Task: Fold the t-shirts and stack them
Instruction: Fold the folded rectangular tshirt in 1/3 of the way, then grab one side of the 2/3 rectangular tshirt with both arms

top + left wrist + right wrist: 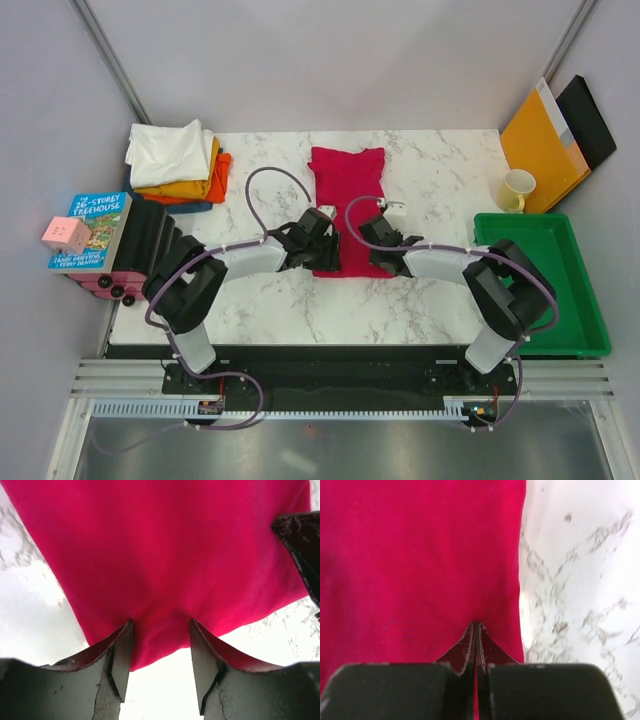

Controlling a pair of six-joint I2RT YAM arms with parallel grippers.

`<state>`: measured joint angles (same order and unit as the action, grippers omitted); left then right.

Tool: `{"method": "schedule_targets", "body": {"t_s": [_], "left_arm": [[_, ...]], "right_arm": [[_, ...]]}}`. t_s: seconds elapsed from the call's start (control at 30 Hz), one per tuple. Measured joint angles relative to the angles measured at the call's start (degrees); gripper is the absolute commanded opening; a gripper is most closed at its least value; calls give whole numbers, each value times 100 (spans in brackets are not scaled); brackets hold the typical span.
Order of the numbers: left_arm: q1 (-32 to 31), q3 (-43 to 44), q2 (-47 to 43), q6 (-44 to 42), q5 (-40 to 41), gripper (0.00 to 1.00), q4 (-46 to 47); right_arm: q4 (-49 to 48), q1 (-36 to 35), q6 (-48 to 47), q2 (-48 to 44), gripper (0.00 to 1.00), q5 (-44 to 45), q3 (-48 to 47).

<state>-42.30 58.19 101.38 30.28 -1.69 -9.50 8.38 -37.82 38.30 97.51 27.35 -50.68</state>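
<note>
A crimson red t-shirt (347, 185) lies on the marble table as a long strip folded lengthwise. My left gripper (325, 243) is at its near left corner. In the left wrist view the jaws (161, 625) stand partly apart, with the red cloth (165, 545) lying loose between the tips at its near edge. My right gripper (372, 235) is at the near right corner. In the right wrist view it (475, 625) is shut tight, with a sliver of the red shirt (420, 555) pinched between the tips. Folded t-shirts (178, 160) are stacked at the back left, white on top of yellow-orange, orange and dark blue.
A green tray (540, 290) stands at the right edge, with a cream mug (517, 190), an orange-yellow envelope (542, 145) and a black folder (590, 120) behind it. At the left edge are a book (90, 230), a pink cube (65, 235) and black rollers (140, 250).
</note>
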Motion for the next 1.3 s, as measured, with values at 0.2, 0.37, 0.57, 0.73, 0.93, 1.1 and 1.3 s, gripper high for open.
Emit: {"method": "schedule_targets", "body": {"t_s": [0.2, 0.37, 0.57, 0.73, 0.93, 1.1, 1.3], "left_arm": [[-354, -772, -570, 289, 7, 54, 326], [-813, -1351, -1126, 647, 17, 54, 284], [-1445, -1856, -1733, 1154, 208, 79, 94], [-1759, -1862, -2253, 1318, 848, 100, -350], [-1941, -1950, -3005, 1467, 1515, 99, -496], [-2118, -2540, -3574, 1954, 1670, 88, -514], [-2120, -3121, -3657, 2544, 1665, 88, -601]], "right_arm": [[-177, -501, 472, -743, 0, 17, 876], [170, -1102, 1029, -1585, 0, 33, 1569], [966, -1419, 1475, -2553, 43, -4, 2068], [1563, -1414, 1325, -3211, 81, 297, 1998], [1753, -1416, 1075, -3812, 79, 549, 1526], [1878, -1425, 1119, -4061, 77, 538, 1679], [2057, -1504, 1174, -4168, 77, 472, 1895]]}}
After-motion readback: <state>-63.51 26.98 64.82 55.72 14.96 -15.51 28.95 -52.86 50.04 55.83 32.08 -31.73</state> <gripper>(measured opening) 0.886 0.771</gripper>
